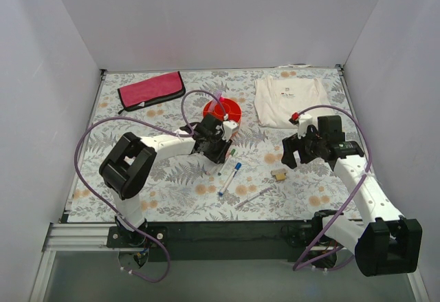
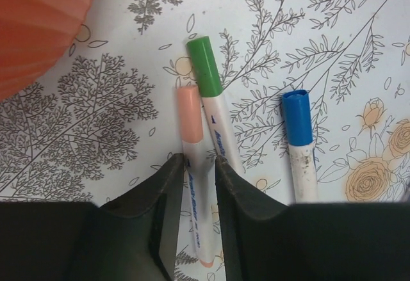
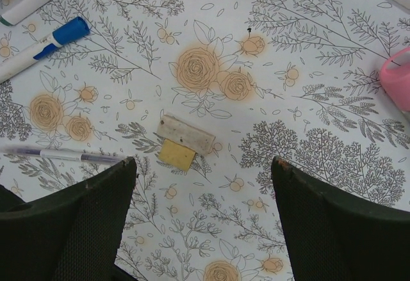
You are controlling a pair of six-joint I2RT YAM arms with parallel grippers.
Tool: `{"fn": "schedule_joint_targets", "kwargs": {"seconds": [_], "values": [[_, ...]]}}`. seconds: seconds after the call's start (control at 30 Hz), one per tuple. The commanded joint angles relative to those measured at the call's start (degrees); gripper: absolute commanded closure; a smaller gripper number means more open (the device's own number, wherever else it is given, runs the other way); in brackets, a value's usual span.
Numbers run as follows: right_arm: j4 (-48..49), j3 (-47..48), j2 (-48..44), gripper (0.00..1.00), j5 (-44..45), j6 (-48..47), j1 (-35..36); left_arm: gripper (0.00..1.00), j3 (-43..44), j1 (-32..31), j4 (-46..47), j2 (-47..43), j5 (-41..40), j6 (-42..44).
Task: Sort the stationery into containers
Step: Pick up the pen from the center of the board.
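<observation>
From above, the left gripper is hanging at the orange tub's 6 o'clock, and the right gripper at its 4 o'clock. At the left wrist, fingers are closing around a peach-capped marker, with a green-capped marker touching it at 1 o'clock. At the right wrist, jaws are gaping wide over a tan block.

Top cam: fixed, high & behind arm bases, looks down/fwd over whole bench; far off, both arms in shot. L wrist cam: v. close, aimed down past left tool at pink-cap marker; tub edge fills top-left corner. R wrist cam: close, a bit further off, aimed down past right tool at tan block. Shared: blue-cap marker in all 3 views; tan block in top + R wrist; tub in top + L wrist.
</observation>
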Motion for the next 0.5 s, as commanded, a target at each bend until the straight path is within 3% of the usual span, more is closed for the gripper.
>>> {"fn": "schedule_joint_targets", "kwargs": {"seconds": [0.0,0.27,0.47], "values": [[1.11,-0.64,-1.41,0.1,0.25,0.3,-0.45,0.76,-0.84,-1.87,-4.03,1.16,-3.47,2.18],[1.2,-0.37,-0.88,0.1,-0.1,-0.4,-0.46,0.74,-3.75,-1.87,-7.9,3.52,-10.42,4.29],[1.2,0.07,-0.44,0.1,-0.45,-0.58,-0.54,0.95,-3.13,-1.87,-7.9,3.53,-9.46,4.9]]}}
